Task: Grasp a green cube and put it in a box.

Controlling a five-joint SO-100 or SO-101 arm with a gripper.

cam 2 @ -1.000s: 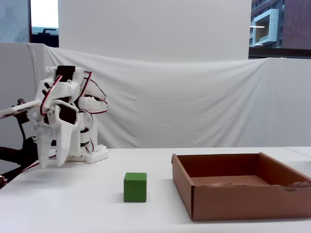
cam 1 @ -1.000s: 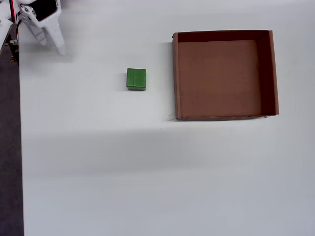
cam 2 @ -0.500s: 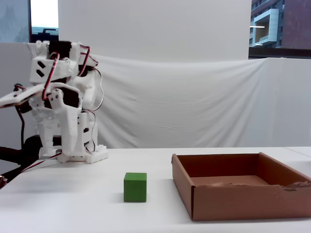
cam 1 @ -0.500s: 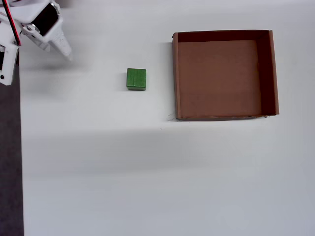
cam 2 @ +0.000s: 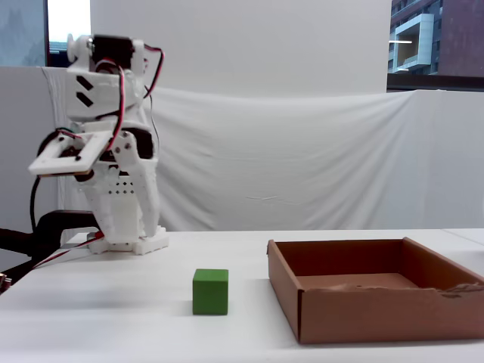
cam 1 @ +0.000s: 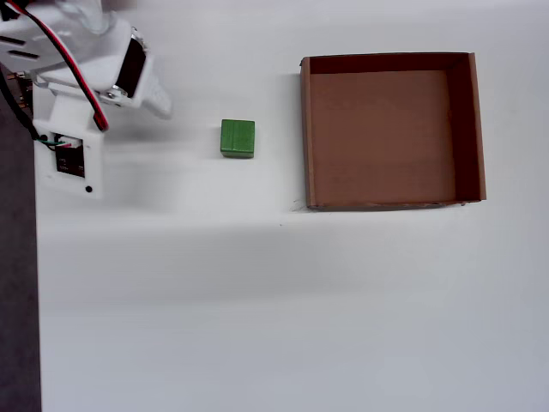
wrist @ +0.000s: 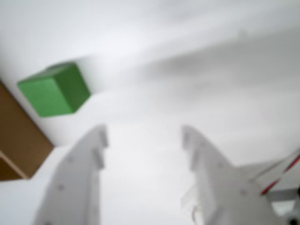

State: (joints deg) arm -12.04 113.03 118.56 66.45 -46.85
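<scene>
Presently the approach step is judged in hand. The white two-finger gripper is seen spread and empty, well apart from the small bright-green cube, which rests on the white desk just beside the shallow brown cardboard box. Next, lowering astride the cube is called for.

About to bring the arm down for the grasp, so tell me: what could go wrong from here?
1. In the wrist view the green cube sits off to the left of the open gripper, not between its fingers; a straight descent would likely miss or clip it.
2. The cube lies close to the box wall, so a nudge could push it against the cardboard.
3. The wrist view is blurred, so alignment is hard to judge.
</scene>
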